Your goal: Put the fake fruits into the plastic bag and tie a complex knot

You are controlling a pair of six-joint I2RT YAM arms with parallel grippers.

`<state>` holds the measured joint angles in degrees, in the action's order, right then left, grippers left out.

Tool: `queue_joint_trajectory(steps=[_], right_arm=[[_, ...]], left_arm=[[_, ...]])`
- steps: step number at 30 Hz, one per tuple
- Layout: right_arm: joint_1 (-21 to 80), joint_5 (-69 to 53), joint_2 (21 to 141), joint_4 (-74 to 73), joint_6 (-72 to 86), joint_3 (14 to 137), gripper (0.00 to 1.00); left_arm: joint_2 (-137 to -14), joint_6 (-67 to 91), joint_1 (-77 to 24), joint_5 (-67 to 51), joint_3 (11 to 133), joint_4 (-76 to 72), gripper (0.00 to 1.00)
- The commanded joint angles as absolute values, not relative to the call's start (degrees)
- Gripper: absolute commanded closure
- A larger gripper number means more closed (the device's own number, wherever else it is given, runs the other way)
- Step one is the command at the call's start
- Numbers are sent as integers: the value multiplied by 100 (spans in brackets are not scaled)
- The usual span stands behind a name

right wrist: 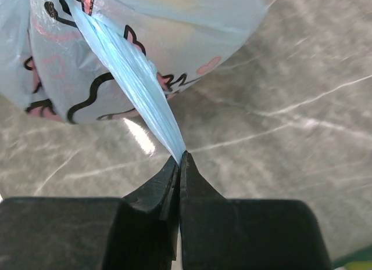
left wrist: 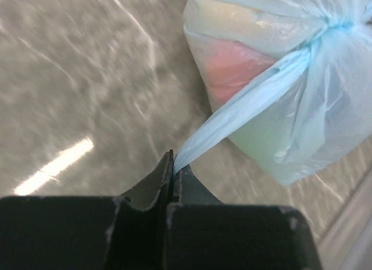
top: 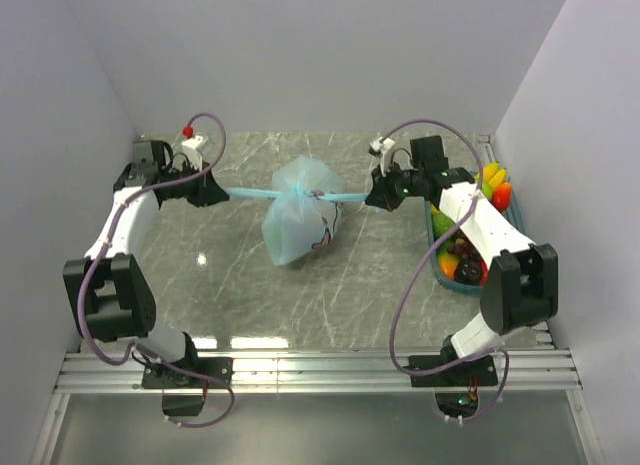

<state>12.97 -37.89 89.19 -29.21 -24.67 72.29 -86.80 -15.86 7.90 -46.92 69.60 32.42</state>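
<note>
The light-blue plastic bag (top: 298,217) hangs bulging at mid-table, its neck gathered into a knot (top: 301,193). Fake fruits show dimly through the film as pink and pale green shapes (left wrist: 235,72). A printed graphic (right wrist: 75,101) marks its side. Both handle loops are stretched taut sideways. My left gripper (top: 222,194) is shut on the left handle (left wrist: 232,122), pinched at the fingertips (left wrist: 173,164). My right gripper (top: 372,197) is shut on the right handle (right wrist: 136,84), which enters the closed tips (right wrist: 181,158). More fake fruits (top: 470,255) lie at the far right.
A teal tray (top: 437,243) holding the remaining fruit stands by the right wall, partly under the right arm. White walls close in on three sides. A metal rail (top: 320,365) with the arm bases runs along the near edge.
</note>
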Motion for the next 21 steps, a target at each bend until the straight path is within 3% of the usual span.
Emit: queue_joint_trajectory(steps=[1,6,12,13,15,16,18,19,21], right_arm=[[1010,-2004,9350,-3280,-2382,7759,100],[1134,-1933,10580,-3032,-2013,8786,100],[1134,-1820,11285,-2620,-1758,9079,97],[1134,-1845,11329,-2576,-1740,9105,86],[1134,-1916,11356,-2601,-1723,9158,75],[1125,-1916,11329,-2602,-1697,9167,67],[1134,-2109,11145,-2663,-1661,9176,49],[1134,-2153,10936,-2715,-1600,9176,30],[1134,-2416,10680,-2821,-1573,9211,17]], left_arm=[[-9139,-1574,1161,-2690,7565,2349,100],[-10185,-1126,941,-2496,8365,1978,100],[-11021,-827,809,-2540,8359,1399,100],[-11108,-765,809,-2584,8324,1337,95],[-11162,-703,809,-2837,8376,1353,87],[-11136,-651,809,-2935,8454,1388,76],[-11031,-615,809,-3093,8551,1476,65],[-10856,-598,800,-3216,8665,1607,52],[-10618,-554,809,-3296,8797,1774,35]])
